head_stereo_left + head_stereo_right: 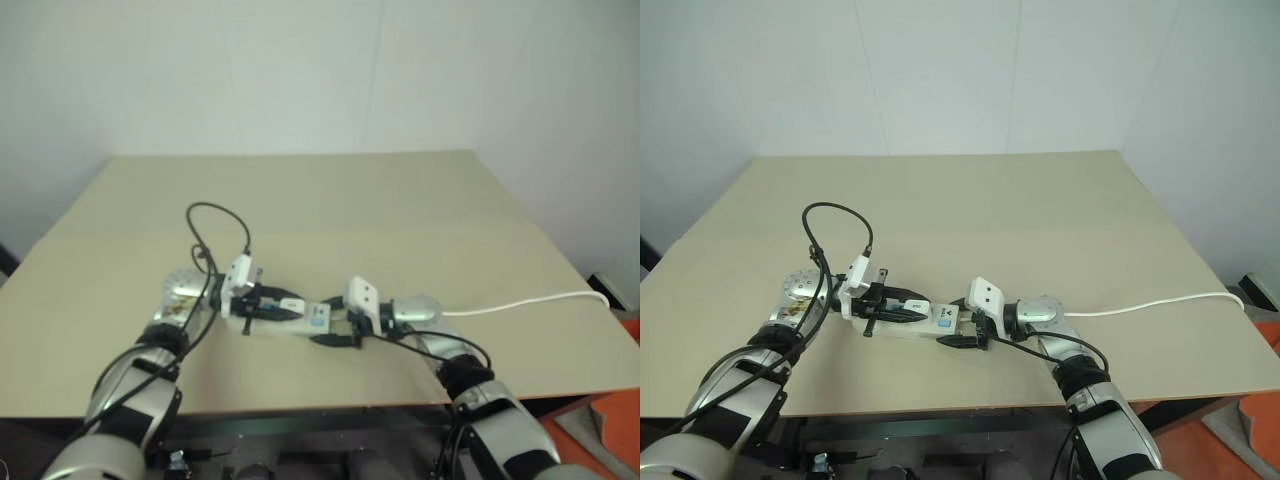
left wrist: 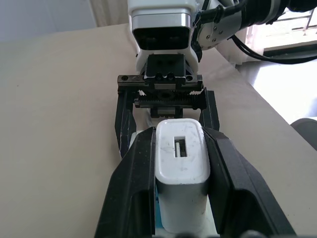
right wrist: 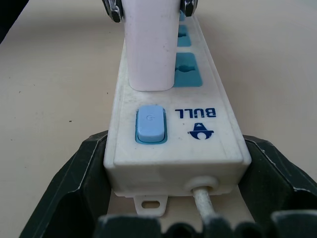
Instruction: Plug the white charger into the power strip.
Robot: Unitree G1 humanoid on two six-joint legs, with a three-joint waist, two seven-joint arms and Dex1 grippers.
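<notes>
**K:** Left wrist view had the left end effector (image 2: 181,198) clamped on the white charger (image 2: 181,173), black fingers (image 2: 132,193) flat on its two long sides. Centre-bottom of frame.

**M:** And the strip?

**K:** Power strip (image 3: 171,106) lay on the counter (image 1: 400,200), centre-lower in the head views. Right end effector (image 3: 176,208) straddled its cord end, jaws wide either side of the body; contact with the sides I couldn't confirm. White cord (image 1: 520,302) ran off to the right edge.

**M:** Charger seated?

**K:** Couldn't tell. Right wrist view showed it standing upright on the strip, just behind the blue switch (image 3: 150,124), bottom edge at the surface. Prongs hidden.

**M:** Handling?

**K:** My read: charger was light, rigid, smooth plastic, likely slippery under push, so the side grip high on the body looked right. Strip was stiff but light and could slide or tip, so bracing the cord end made sense. Push straight down; a tilt would probably jam the prongs.
</notes>
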